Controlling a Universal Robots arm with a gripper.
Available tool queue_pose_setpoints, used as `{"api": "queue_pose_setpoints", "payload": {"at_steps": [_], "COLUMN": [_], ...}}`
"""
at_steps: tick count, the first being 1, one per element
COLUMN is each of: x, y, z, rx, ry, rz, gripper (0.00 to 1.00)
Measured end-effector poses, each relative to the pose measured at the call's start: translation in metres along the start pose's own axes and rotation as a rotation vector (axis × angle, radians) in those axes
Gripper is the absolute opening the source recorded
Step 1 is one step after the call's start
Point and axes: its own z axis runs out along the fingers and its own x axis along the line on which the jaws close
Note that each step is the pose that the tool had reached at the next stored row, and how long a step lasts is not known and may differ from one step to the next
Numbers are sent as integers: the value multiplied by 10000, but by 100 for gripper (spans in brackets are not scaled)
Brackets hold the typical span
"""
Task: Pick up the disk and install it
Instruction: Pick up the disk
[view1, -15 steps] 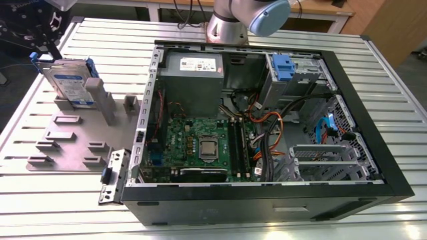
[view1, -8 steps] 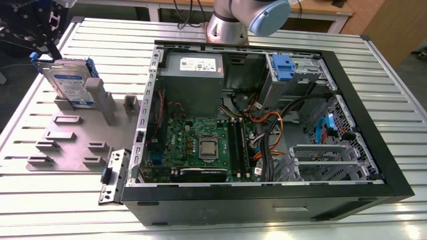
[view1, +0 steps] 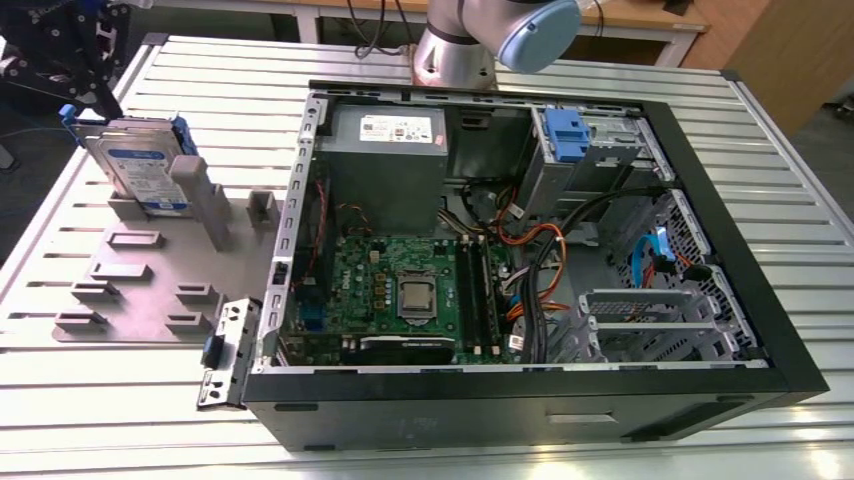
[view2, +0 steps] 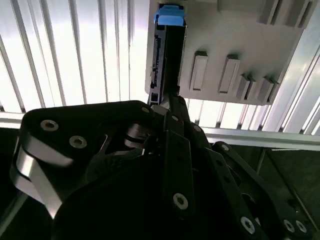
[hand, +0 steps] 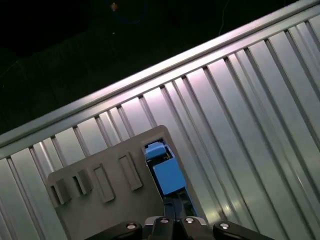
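The job has hardly begun. In the exterior view, the gripper (view1: 91, 105) hangs far out to the exterior view's left of the open computer case (view1: 761, 290), right over the disk (view1: 140, 165). The disk stands on its edge in a grey stand (view1: 134, 265), which sits on the ribbed metal table (view1: 787, 180) just beside the case on that same side. The disk is not yet lifted out and is well apart from the inside of the case. Whether the gripper is gripping the disk or loose is not clear from any of the pictures.

Inside the case, at the far corner, there is a metal bay (view1: 587, 150) with a blue piece on top. It looks like a likely home for the disk, but that is only a guess. So picking up, carrying across to the case and fitting the disk in are all left to do.

The exterior view gives the whole case, the bay and the disk's blue-and-white label. The wrist views give none of these.

The second wrist view looks past the gripper's black body at the thin edge of the disk (view2: 167, 50), with its blue frame at the far end.

The first wrist view shows the blue frame of the disk (hand: 167, 175) from above, next to the stand's empty slots.
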Motion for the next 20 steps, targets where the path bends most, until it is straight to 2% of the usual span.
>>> {"api": "queue_pose_setpoints", "payload": {"at_steps": [15,20], "x": [0,-1], "y": [0,0], "z": [4,4], "rx": [-67,-69], "ry": [124,128], "rz": [-2730,-2811], "gripper": [11,11]}}
